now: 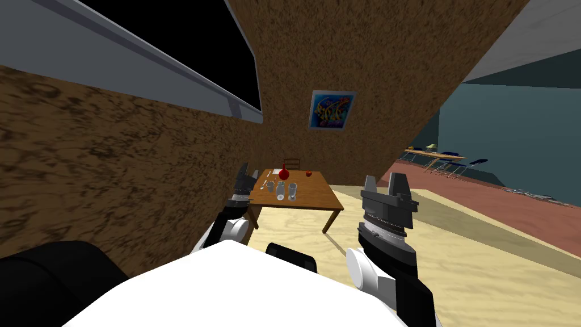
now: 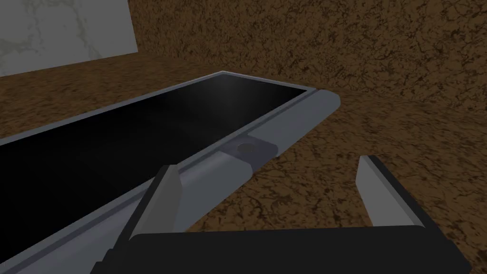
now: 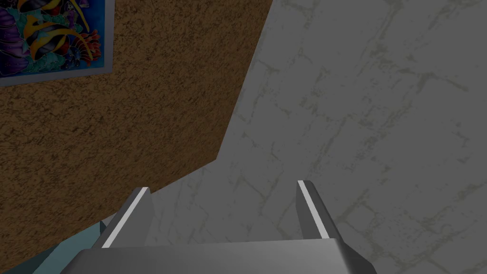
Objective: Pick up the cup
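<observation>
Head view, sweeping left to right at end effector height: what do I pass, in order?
In order: left end effector → wooden table carrying the cups → right end effector → distant table.

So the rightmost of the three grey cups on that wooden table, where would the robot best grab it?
Probably its side wall, about mid-height, coming in level over the near edge of the table. The cup stands upright close to that edge, and another cup crowds its left, so front and right are freer. The open right gripper suits.
</observation>
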`<state>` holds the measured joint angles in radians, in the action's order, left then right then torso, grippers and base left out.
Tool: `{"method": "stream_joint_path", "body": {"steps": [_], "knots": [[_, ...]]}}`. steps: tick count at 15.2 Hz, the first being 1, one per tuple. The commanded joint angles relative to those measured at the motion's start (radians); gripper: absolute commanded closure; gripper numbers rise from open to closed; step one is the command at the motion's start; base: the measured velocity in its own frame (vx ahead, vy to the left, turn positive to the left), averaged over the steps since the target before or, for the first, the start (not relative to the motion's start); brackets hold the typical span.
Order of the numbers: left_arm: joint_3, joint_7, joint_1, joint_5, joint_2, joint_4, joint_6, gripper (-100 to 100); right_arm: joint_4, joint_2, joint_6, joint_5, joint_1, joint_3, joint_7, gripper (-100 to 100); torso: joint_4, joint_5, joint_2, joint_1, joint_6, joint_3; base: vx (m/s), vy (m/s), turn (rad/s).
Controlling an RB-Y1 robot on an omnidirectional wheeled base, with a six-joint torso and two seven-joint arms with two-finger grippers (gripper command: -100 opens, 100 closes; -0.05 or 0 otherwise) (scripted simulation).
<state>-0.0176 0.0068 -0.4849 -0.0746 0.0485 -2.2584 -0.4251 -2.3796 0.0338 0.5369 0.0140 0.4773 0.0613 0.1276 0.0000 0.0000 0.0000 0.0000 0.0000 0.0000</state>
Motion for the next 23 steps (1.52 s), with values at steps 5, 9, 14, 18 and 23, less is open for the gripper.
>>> {"method": "stream_joint_path", "body": {"steps": [5,9,14,18,23], "knots": [[0.012,0.01,0.016,-0.023,0.072,0.019,0.089,-100,0.0,0.0,0.0,0.0,0.0,0.0,0.0,0,0.0,0.0,-0.001,-0.001,0.0,-0.001,0.013,-0.014,-0.067],[0.021,0.017,0.029,-0.042,0.107,0.034,0.162,-100,0.0,0.0,0.0,0.0,0.0,0.0,0.0,0,0.0,0.0,-0.002,-0.001,0.0,-0.001,0.016,-0.022,-0.076],[0.033,0.027,0.046,-0.066,0.141,0.053,0.254,-100,0.0,0.0,0.0,0.0,0.0,0.0,0.0,0,0.0,0.0,-0.001,-0.002,0.0,-0.001,0.013,-0.023,-0.073],[0.047,0.039,0.065,-0.094,0.176,0.076,0.335,-100,0.0,0.0,0.0,0.0,0.0,0.0,0.0,0,0.0,0.0,-0.001,-0.001,0.0,-0.001,0.013,-0.02,-0.068],[0.054,0.045,0.075,-0.11,0.193,0.088,0.421,-100,0.0,0.0,0.0,0.0,0.0,0.0,0.0,0,0.0,0.0,-0.001,-0.002,0.0,-0.001,0.014,-0.02,-0.071]]}}
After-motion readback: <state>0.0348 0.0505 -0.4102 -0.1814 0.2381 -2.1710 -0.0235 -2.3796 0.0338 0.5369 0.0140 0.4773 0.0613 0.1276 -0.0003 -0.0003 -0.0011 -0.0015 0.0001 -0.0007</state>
